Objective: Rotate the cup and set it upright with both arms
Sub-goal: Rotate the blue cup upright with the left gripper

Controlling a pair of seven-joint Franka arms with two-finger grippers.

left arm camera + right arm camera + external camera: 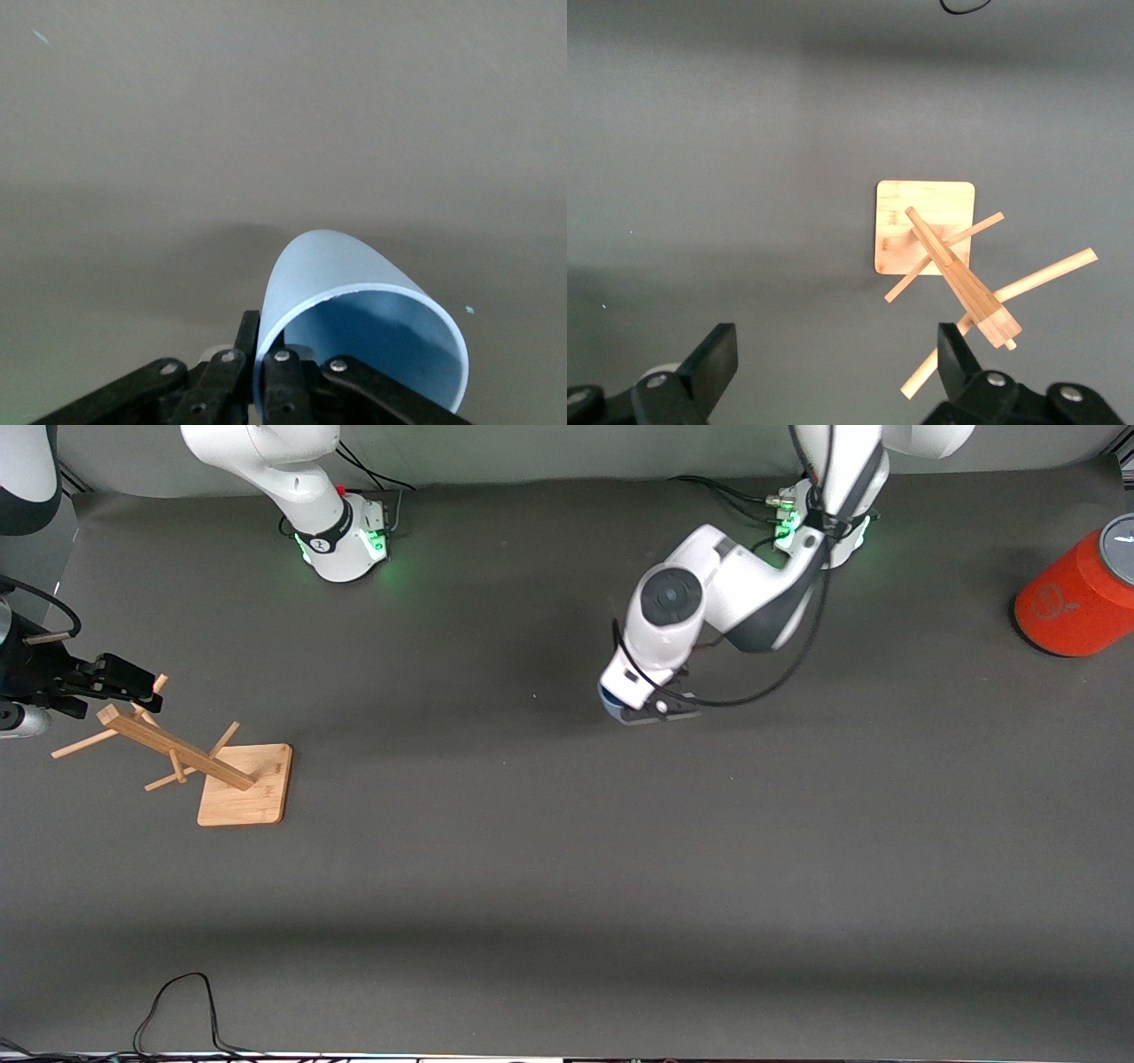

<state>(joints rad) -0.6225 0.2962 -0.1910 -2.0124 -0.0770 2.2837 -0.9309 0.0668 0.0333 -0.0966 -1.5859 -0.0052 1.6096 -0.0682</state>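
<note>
One cup [354,292], rim pinched by left gripper [266,367]; right gripper [837,359] (wide open, empty) apparently above one rack [943,257].

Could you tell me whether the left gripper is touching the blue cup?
Touching: the left wrist view shows the left gripper closed on the blue cup's rim.

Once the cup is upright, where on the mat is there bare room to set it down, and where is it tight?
The left gripper pinches the cup by its rim, mid-table. Bare mat runs from there toward the front camera, and between it and the wooden rack. It is tighter at the rack, with the open right gripper above it, and by the orange cylinder at the left arm's end.
</note>
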